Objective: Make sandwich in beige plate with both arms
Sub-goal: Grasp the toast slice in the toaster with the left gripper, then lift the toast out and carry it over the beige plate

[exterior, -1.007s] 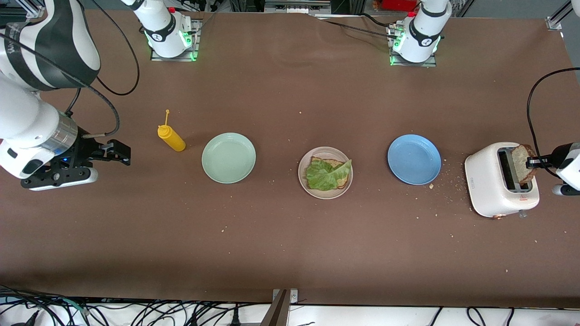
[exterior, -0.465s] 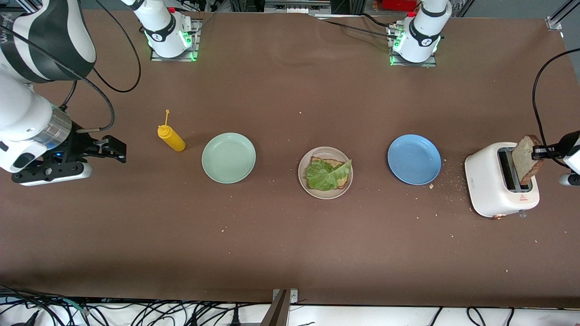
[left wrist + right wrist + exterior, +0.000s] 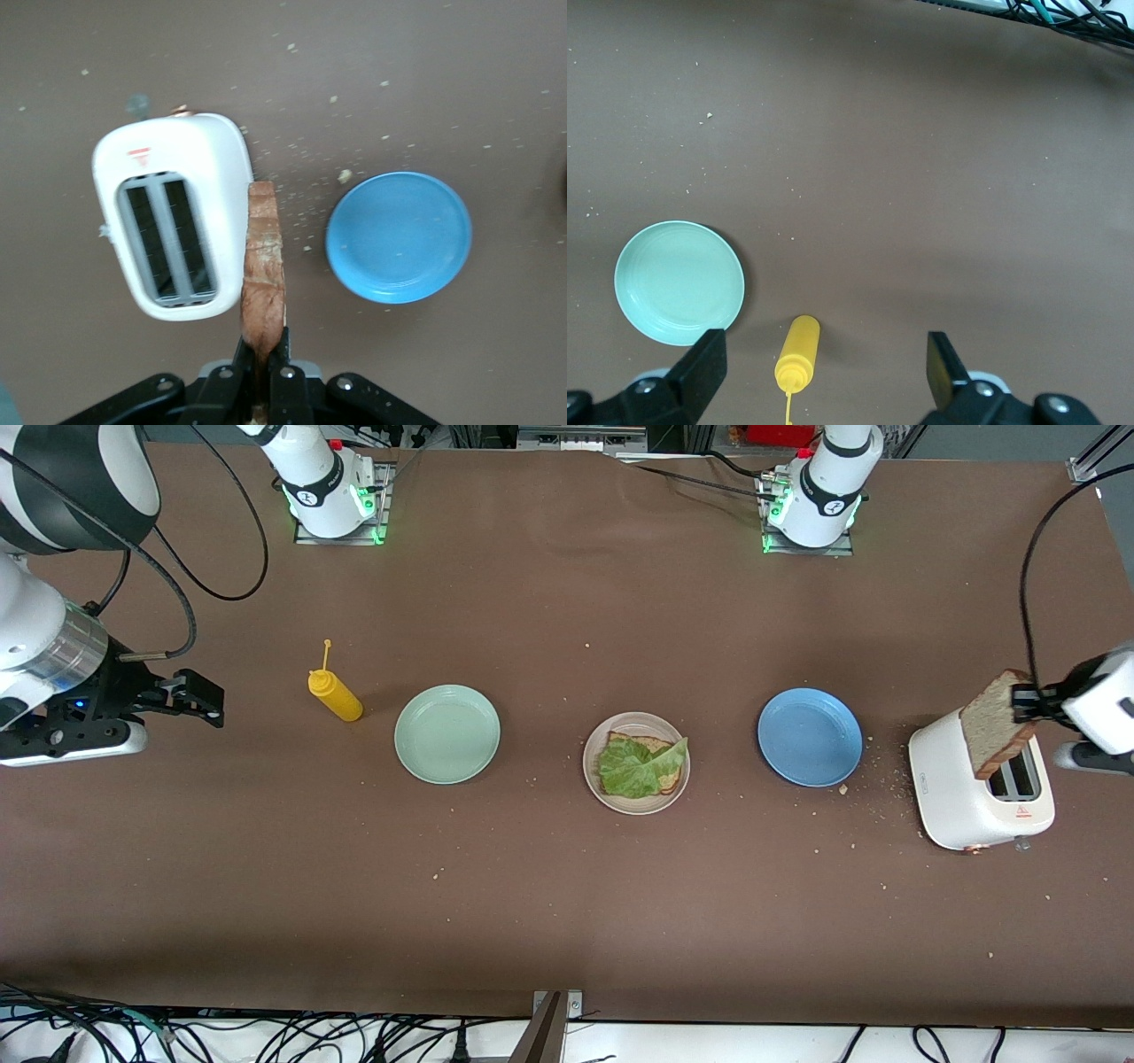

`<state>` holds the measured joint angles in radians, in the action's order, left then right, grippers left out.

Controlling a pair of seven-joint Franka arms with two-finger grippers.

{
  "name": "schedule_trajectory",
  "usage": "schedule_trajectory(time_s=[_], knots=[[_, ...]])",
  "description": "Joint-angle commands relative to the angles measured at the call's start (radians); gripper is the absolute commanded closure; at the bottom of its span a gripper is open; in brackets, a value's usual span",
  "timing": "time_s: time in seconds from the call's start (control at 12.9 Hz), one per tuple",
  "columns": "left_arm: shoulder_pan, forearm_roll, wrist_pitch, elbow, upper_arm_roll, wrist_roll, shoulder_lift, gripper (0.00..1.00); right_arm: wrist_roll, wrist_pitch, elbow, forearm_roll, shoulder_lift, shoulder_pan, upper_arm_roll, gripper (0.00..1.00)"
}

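Observation:
The beige plate (image 3: 640, 804) lies mid-table with one brown bread slice (image 3: 654, 743) on it and a green lettuce leaf (image 3: 631, 769) over that. A second bread slice (image 3: 994, 724) (image 3: 264, 266) hangs on edge over the white toaster (image 3: 974, 802) (image 3: 182, 168), clear of its slots. My left gripper (image 3: 1024, 701) (image 3: 263, 352) is shut on that slice's crust. My right gripper (image 3: 200, 700) (image 3: 826, 356) is open and holds nothing; it waits over the table at the right arm's end, beside the yellow bottle (image 3: 335, 694) (image 3: 799, 352).
A blue plate (image 3: 810, 737) (image 3: 399, 237) lies between the toaster and the beige plate. A mint-green plate (image 3: 447, 733) (image 3: 679, 282) lies between the beige plate and the bottle. Crumbs are scattered round the toaster.
The left gripper has lifted the bread slice up out of the toaster slot. The right arm has drawn back toward its end of the table, still open.

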<state>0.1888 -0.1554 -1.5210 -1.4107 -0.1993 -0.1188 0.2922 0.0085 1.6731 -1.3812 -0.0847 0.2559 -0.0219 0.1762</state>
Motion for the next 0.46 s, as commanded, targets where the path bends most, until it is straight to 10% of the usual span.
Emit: schedule_trajectory(time_s=[0.0, 0.39], knots=[[-0.009, 0.046, 0.019, 0.015, -0.109, 0.114, 0.018, 1.00, 0.007, -0.041, -0.002, -0.007, -0.010, -0.001, 0.003, 0.00], [-0.112, 0.359, -0.124, 0.015, -0.127, 0.323, 0.112, 1.00, -0.002, -0.046, -0.010, -0.001, 0.019, 0.010, 0.012, 0.00]])
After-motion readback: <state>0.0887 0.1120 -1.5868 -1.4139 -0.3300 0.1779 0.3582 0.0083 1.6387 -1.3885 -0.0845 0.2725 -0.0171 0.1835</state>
